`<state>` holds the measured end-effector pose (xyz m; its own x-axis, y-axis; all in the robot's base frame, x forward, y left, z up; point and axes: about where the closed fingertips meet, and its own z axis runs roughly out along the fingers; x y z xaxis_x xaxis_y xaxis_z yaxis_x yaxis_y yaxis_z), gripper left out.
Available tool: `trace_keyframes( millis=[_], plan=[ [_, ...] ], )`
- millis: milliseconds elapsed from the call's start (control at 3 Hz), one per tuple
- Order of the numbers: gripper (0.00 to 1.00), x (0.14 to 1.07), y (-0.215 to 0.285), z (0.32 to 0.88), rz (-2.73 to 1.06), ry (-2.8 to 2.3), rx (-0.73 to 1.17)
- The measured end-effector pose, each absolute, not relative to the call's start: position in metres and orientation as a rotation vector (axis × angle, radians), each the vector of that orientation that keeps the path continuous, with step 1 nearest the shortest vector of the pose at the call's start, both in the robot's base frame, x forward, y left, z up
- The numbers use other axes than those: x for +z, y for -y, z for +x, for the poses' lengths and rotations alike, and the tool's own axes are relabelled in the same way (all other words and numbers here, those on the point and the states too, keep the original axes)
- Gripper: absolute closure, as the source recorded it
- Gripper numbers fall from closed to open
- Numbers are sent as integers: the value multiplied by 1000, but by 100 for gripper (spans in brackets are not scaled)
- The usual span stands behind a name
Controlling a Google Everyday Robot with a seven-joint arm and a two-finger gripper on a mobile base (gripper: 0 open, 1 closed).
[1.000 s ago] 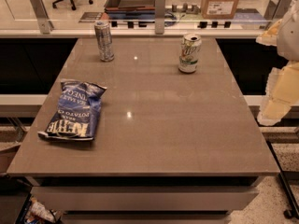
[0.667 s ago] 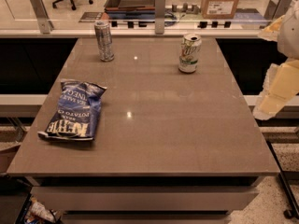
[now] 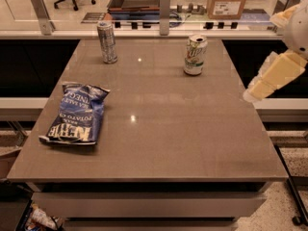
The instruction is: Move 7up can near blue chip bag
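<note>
A: Tabletop (image 3: 183, 143) is showing smooth and grey-brown, semi-gloss, picking up small light spots. Stone or laminate, cannot tell.
B: 7up can (image 3: 195, 55) is reading as painted metal with its silver top shining. Taller can (image 3: 107, 42) is looking bare silver-grey metal.
A: Blue chip bag (image 3: 74, 113) is looking like crinkled, glossy plastic film.
B: Gripper (image 3: 255, 91), hovering beside the table's right edge, is looking matt cream plastic. Cardboard box (image 3: 228, 1) at the back is showing dull brown.

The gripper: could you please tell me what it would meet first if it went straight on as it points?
The gripper, off the right edge of the table, slants down and leftward, so it would probably meet that bare surface first, nearer the camera than the 7up can; depth is uncertain.
</note>
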<state>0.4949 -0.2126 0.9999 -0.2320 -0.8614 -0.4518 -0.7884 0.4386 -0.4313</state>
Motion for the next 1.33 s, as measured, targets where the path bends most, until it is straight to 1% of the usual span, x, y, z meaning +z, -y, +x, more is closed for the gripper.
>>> trace_keyframes(
  millis=[667,1333],
  plan=[
    [0,988,202,532,-1126,-1923,-11],
    [0,964,202,552,-929,-1835,115]
  ],
)
